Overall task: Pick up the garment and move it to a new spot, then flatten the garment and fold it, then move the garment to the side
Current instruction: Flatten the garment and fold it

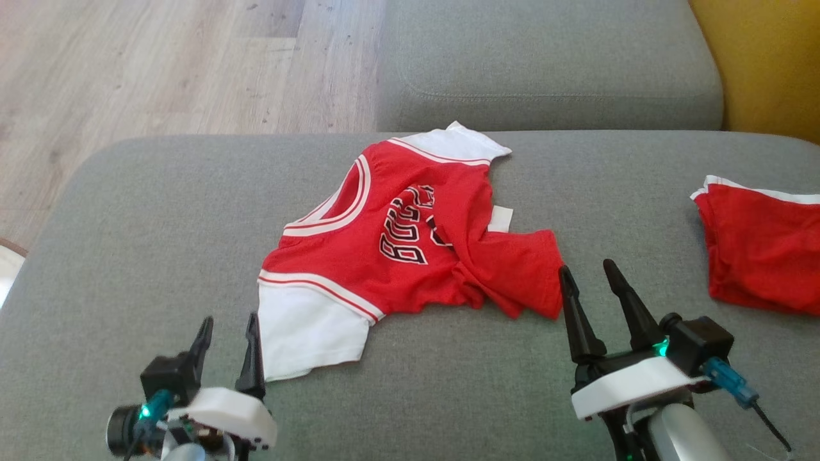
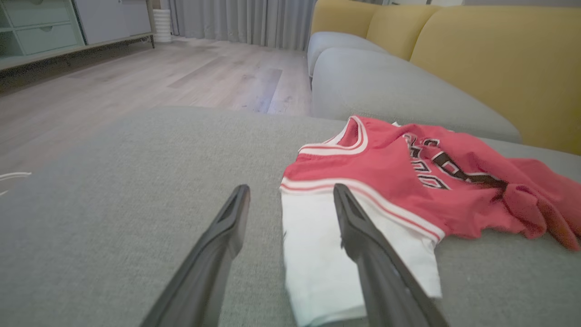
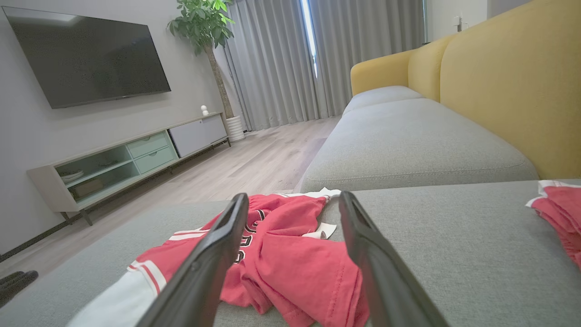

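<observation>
1. The garment (image 1: pixel 397 250) is lying crumpled on the cushion (image 1: pixel 147 211), with its red hem (image 1: pixel 525 275) twisted.
2. Both pincers are standing wide and empty: the left gripper (image 1: pixel 229 320) beside the white sleeve (image 1: pixel 307 333), the right gripper (image 1: pixel 586 267) at that hem.
3. Pinching the twist is risking two layers, so flattening may fail.
4. Another red cloth (image 1: pixel 762 256) is lying nearby, and dragging could disturb it.

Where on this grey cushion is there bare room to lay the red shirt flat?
Widest bare patch: the grey cushion left of the red shirt, out to its rounded edge. A narrower strip lies between the shirt and the other red garment. Crowded: the near side, where left gripper and right gripper flank the shirt.
</observation>
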Robot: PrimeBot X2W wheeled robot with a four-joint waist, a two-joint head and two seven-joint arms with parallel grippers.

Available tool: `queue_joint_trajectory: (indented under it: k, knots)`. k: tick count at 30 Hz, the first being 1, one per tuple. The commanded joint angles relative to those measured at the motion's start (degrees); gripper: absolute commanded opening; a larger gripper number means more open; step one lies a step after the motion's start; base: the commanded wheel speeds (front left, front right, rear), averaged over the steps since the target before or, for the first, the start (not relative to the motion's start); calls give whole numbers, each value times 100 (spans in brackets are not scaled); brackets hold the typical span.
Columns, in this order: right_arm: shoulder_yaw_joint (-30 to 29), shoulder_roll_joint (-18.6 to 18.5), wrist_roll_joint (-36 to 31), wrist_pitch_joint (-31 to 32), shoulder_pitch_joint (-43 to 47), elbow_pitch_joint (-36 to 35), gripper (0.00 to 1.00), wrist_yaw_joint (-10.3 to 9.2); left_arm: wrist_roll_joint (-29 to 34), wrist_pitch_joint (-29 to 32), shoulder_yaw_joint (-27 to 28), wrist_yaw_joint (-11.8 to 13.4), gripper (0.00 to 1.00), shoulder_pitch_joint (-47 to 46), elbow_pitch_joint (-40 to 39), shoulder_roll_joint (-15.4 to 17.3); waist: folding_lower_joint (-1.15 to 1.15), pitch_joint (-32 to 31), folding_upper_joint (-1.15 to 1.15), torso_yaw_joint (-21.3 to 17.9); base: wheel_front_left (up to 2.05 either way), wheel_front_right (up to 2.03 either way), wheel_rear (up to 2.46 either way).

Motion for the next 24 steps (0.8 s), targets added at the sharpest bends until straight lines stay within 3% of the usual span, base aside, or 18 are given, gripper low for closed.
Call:
queue_joint_trajectory:
  k: [1,5,16,24]
  knots:
    - [87,3,51,-62,-151,-196,100,-4,-15,-162,196,28,100,-245,-350,82,0,31,0,8,0,0,0]
    - [127,3,-37,-62,-126,-233,100,-4,55,-404,151,49,100,-257,-656,71,0,71,0,18,0,0,0]
    - [6,3,-151,-62,-88,-292,100,-4,267,-834,-97,-209,100,63,-1086,15,0,61,0,-56,0,0,0]
    - [-74,3,-426,10,-440,193,100,-4,316,-867,-122,-290,100,64,-1088,-131,0,181,0,10,0,0,0]
